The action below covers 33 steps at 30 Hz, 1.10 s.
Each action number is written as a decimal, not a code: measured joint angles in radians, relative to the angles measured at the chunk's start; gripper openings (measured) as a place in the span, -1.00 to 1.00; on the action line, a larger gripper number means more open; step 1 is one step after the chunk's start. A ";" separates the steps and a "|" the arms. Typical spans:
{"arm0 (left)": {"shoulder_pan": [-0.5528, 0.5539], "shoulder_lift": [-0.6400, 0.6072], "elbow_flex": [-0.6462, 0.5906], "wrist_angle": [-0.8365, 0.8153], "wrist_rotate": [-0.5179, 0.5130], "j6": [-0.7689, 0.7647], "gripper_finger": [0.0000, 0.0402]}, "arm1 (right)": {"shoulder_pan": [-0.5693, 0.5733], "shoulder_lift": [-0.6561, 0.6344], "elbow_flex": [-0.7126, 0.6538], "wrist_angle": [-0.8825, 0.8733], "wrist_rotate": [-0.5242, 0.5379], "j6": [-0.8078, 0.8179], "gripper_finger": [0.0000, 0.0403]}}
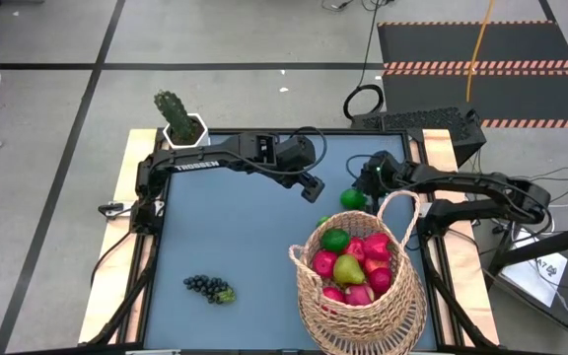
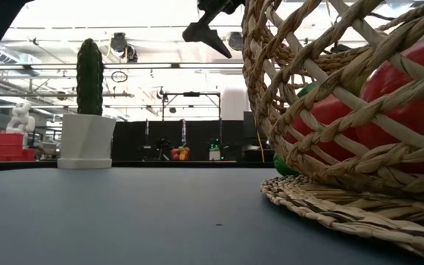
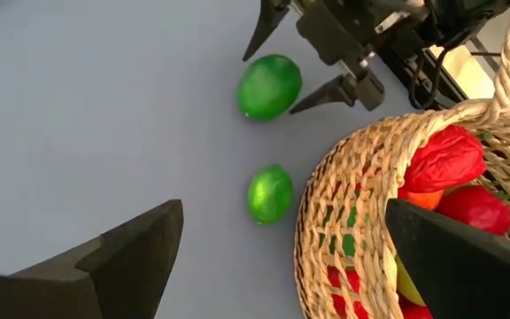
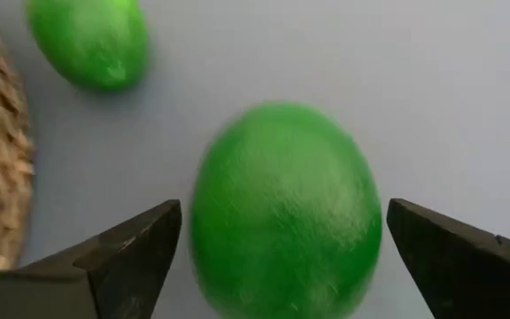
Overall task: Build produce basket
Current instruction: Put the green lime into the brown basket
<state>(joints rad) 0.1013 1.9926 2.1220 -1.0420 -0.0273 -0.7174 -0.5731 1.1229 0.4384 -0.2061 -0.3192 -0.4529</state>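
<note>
While the right tool (image 1: 360,183) hangs low over the far-right part of the bench (image 1: 235,237), its two fingers stand spread wide on either side of a lime (image 4: 282,213) that lies on the surface between them, gripping nothing. A second lime (image 3: 269,194) lies just beside the first, closer to the basket (image 1: 361,296) and almost at its woven wall. That basket sits at the near-right of the bench, with its arched handle (image 1: 394,212) rising on the side toward the right tool, so the handle and rim stand close to the arm's working space. Inside it lie several pieces of produce (image 1: 353,264): red and pink fruits, a yellow-green pear and a green lime on top.

Across from the right tool, the left tool (image 1: 313,187) hovers above the bench near the two limes, its fingers likewise wide apart and empty; the two tools are close together, with the limes between and below them.

Well apart from all this, a dark grape bunch (image 1: 209,288) lies alone on the near-left part of the bench. A potted cactus (image 1: 177,118) in a white pot stands at the far-left corner, clear of both arms' tools.
</note>
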 joint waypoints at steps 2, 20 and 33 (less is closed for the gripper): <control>0.000 0.000 0.000 0.000 0.000 0.001 0.94 | 0.008 0.005 -0.014 0.009 0.033 0.007 0.97; 0.000 0.000 0.000 0.000 0.000 0.024 0.94 | 0.038 0.010 -0.051 0.086 0.033 0.029 0.81; -0.021 0.000 0.000 0.000 0.000 0.023 0.94 | 0.038 -0.033 -0.030 0.089 0.065 0.156 0.57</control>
<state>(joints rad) 0.0806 1.9926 2.1220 -1.0424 -0.0269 -0.6941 -0.5346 1.0897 0.4088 -0.1173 -0.2544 -0.2965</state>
